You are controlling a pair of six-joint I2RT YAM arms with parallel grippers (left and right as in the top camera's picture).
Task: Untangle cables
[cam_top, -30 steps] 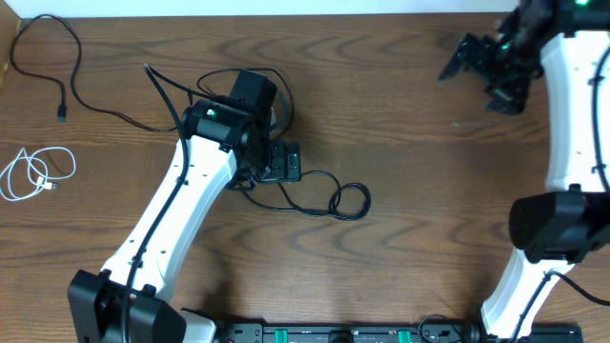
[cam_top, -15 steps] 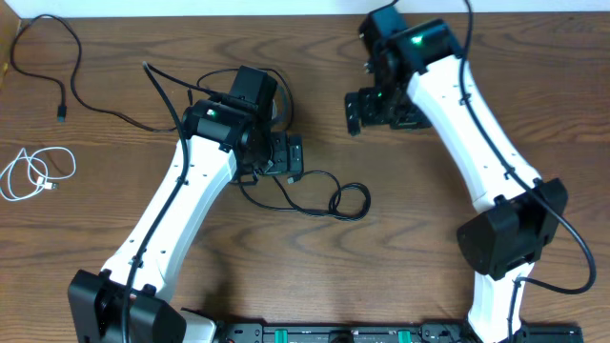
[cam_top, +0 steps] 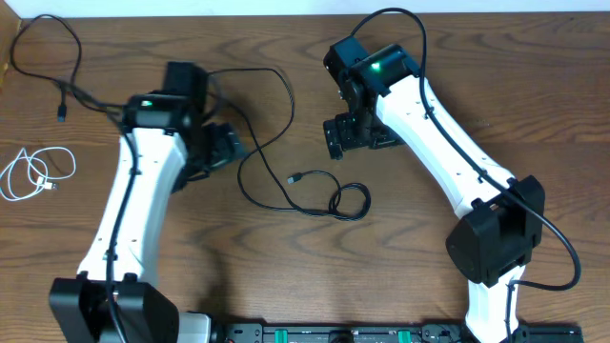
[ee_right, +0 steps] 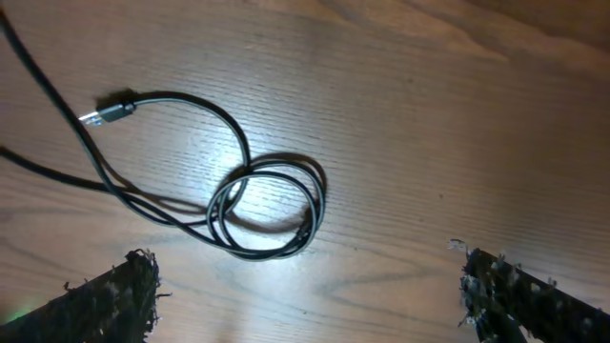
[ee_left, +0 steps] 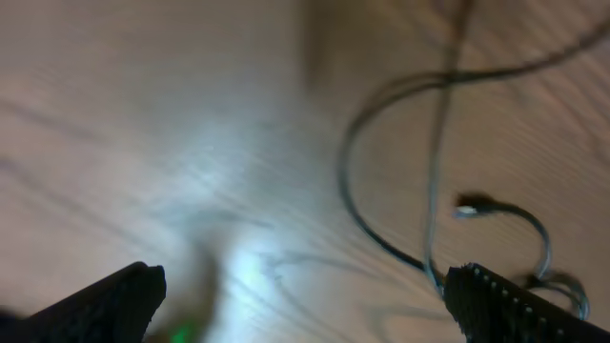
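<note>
A long black cable (cam_top: 270, 84) loops across the table middle and ends in a small coil (cam_top: 351, 202) and a plug (cam_top: 295, 178). My left gripper (cam_top: 221, 149) is open and empty, left of this loop; its blurred wrist view shows the cable (ee_left: 355, 205) and plug (ee_left: 467, 207) ahead of the open gripper (ee_left: 305, 307). My right gripper (cam_top: 355, 133) is open and empty above the coil; the right wrist view shows the coil (ee_right: 272, 205) and plug (ee_right: 114, 111) beyond the gripper (ee_right: 315, 295). A second black cable (cam_top: 69, 57) lies far left. A white coiled cable (cam_top: 33, 173) lies at the left edge.
The arms' own thicker black wires run along both arms, one arching over the right arm (cam_top: 386, 19). The table's far edge (cam_top: 286, 8) runs along the top. The arm bases and a black rail (cam_top: 334, 333) stand at the front edge.
My left gripper has swung left, off the cable middle, and the plug now lies bare. My right arm has come in from the far right corner to above the coil.
</note>
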